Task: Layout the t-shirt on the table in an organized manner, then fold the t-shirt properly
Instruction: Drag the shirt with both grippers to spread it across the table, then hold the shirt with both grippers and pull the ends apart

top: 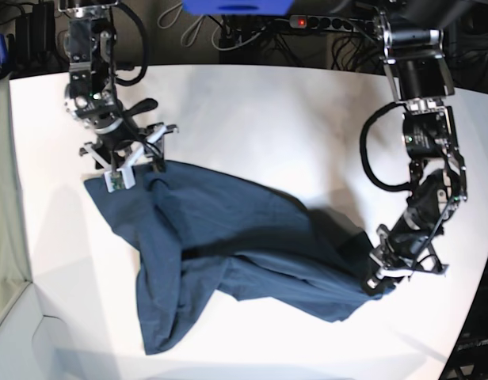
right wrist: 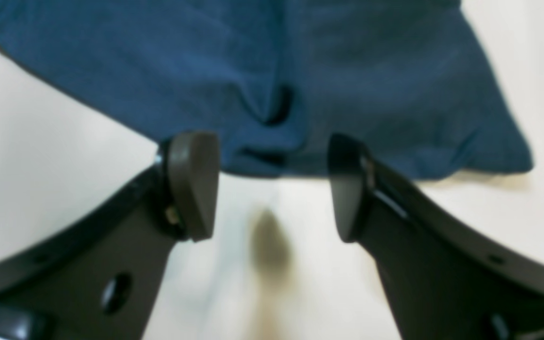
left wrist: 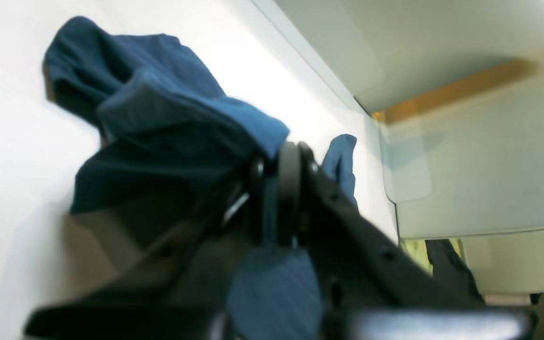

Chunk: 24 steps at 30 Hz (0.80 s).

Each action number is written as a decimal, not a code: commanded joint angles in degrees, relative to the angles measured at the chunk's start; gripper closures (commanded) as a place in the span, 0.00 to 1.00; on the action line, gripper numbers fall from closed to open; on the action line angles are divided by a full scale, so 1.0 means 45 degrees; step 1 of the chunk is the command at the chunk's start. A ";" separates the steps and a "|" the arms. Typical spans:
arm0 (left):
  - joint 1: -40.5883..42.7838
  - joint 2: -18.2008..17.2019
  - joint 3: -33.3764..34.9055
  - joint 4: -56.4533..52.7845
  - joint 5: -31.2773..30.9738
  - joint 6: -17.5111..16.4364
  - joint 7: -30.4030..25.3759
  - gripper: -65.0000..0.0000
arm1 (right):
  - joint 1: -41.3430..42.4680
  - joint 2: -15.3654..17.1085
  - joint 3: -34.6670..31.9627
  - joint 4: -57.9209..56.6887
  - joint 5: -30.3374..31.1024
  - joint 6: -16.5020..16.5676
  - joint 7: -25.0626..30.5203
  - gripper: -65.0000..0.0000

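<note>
We see the t-shirt [top: 228, 245] spread loosely and rumpled across the middle of the table [top: 268, 119], stretched on a slant in the base view from about ten o'clock down to about four o'clock, with a long fold trailing off toward seven o'clock. The right gripper [top: 133, 162] sits at the shirt's ten o'clock corner in that view. Through its own wrist camera the right gripper [right wrist: 272, 189] stands released, both fingers [right wrist: 194, 184] well apart with bare white table showing between them. The cloth's edge [right wrist: 262, 94] lies just past the fingertips toward twelve o'clock, bunched into a small pleat right above the gap. We cannot tell whether the pads touch the fabric. The left gripper [top: 386, 273] is at the shirt's opposite end, around four o'clock in the base view, well above the table. In the left wrist view the left gripper [left wrist: 284, 160] is clenched on the t-shirt [left wrist: 158, 118]. Blue cloth is pinched between the closed fingers, the bulk of it rising in a heap toward ten o'clock from the tips, a small flap poking out at two o'clock, and another fold hanging below toward six o'clock, all rather blurred.
</note>
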 commanded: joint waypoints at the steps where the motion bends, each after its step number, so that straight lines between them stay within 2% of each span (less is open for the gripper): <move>1: -0.0332 -0.0118 -0.0051 0.0197 -0.0293 -0.0045 -0.0192 1.00 | 0.0375 0.0074 -0.0001 -0.0096 0.0066 -0.0043 0.0253 0.42; 7: -0.0351 -0.0118 -0.0051 -0.0291 -0.0293 -0.0045 -0.0212 1.00 | 0.1606 -0.0062 -0.0001 -0.2734 0.0066 0.0016 0.0234 0.43; 9: -0.0351 -0.0118 -0.0051 -0.0330 -0.0293 -0.0045 -0.0212 1.00 | 0.1782 -0.0043 -0.0020 -0.3203 0.0066 0.0016 0.0253 0.47; 12: -0.0351 -0.0118 -0.0051 -0.0330 -0.0293 -0.0045 -0.0212 1.00 | 0.1997 -0.0023 -0.0020 -0.3339 0.0066 0.0016 0.0253 0.69; 14: -0.0371 -0.0118 -0.0051 -0.0330 -0.0312 -0.0045 -0.0212 1.00 | 0.2133 -0.0023 -0.0020 -0.3339 0.0066 -0.0043 0.0214 0.92; 15: -0.0371 -0.0118 -0.0051 -0.0252 -0.0332 -0.0045 -0.0212 1.00 | 0.2153 -0.0023 -0.0001 -0.3320 0.0066 -0.0043 0.0136 1.00; 21: -0.0781 -0.0118 -0.0070 -0.0193 -0.0410 -0.0045 -0.0212 1.00 | 0.2036 -0.0004 0.0077 -0.1659 0.0047 -0.0043 0.0116 1.00; 24: -0.0898 -0.0177 -0.0109 -0.0174 -0.0410 -0.0045 -0.0212 1.00 | 0.1664 0.0387 0.0077 0.0119 0.0047 -0.0004 0.0116 1.00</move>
